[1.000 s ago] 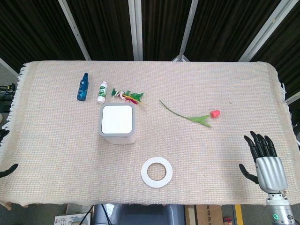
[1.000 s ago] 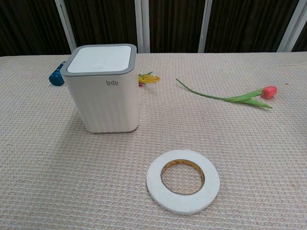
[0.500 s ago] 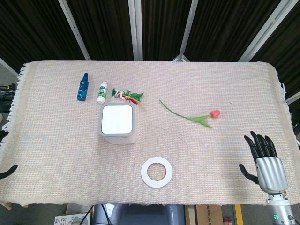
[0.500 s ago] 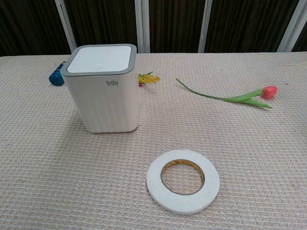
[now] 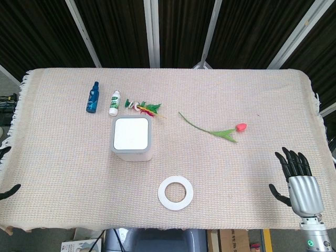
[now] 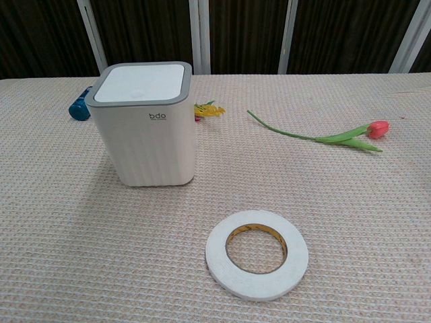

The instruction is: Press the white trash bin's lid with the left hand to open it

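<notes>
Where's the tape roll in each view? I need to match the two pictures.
Head view: the tape roll lies low in the picture, just right of centre.
Chest view: it lies low and right of centre, nearest the camera.
Shared landmark: the white bin, up and left of the roll in both.

cloth-covered table (image 5: 252, 94) w/ bin (image 5: 132, 138), tape roll (image 5: 176, 193), tulip (image 5: 220, 129), bottles (image 5: 93, 97).

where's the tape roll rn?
Head view: the tape roll lies flat near the table's front edge, front-right of the white trash bin.
</notes>
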Robot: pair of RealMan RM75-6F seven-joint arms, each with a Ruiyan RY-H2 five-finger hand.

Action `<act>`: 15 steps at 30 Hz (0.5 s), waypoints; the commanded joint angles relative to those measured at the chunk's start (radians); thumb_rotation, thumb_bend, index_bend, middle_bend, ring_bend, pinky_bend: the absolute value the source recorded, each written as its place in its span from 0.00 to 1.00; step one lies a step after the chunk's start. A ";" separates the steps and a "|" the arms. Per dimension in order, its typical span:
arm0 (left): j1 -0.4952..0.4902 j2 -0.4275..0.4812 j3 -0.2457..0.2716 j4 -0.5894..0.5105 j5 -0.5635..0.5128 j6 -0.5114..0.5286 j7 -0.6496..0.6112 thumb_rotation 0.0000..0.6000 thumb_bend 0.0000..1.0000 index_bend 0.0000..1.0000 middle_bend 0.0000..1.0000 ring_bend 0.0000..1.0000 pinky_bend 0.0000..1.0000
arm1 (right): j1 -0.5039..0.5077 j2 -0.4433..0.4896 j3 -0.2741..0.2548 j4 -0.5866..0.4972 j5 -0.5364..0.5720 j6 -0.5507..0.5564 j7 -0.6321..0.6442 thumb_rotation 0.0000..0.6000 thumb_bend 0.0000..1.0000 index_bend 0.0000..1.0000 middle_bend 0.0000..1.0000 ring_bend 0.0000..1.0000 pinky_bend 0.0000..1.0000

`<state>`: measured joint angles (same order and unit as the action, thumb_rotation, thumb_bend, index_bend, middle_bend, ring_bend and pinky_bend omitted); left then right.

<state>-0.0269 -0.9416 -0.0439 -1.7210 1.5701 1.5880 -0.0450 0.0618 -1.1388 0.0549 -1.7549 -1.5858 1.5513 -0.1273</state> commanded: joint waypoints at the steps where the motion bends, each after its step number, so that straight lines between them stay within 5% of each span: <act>1: -0.023 0.014 -0.011 0.008 0.015 -0.014 0.008 1.00 0.30 0.15 0.44 0.40 0.49 | 0.003 -0.001 0.001 0.002 0.008 -0.010 -0.003 1.00 0.27 0.12 0.02 0.00 0.00; 4: -0.072 0.038 -0.036 -0.006 0.032 -0.053 0.008 1.00 0.37 0.16 0.55 0.52 0.60 | 0.007 -0.005 0.001 0.003 0.012 -0.020 -0.006 1.00 0.27 0.12 0.02 0.00 0.00; 15: -0.356 0.124 -0.137 -0.196 -0.027 -0.422 0.169 1.00 0.65 0.21 0.84 0.73 0.69 | 0.013 -0.016 0.003 0.004 0.023 -0.034 -0.032 1.00 0.27 0.12 0.02 0.00 0.00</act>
<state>-0.3018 -0.8495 -0.1507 -1.8366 1.5792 1.2714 0.0503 0.0742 -1.1541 0.0573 -1.7510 -1.5630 1.5179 -0.1592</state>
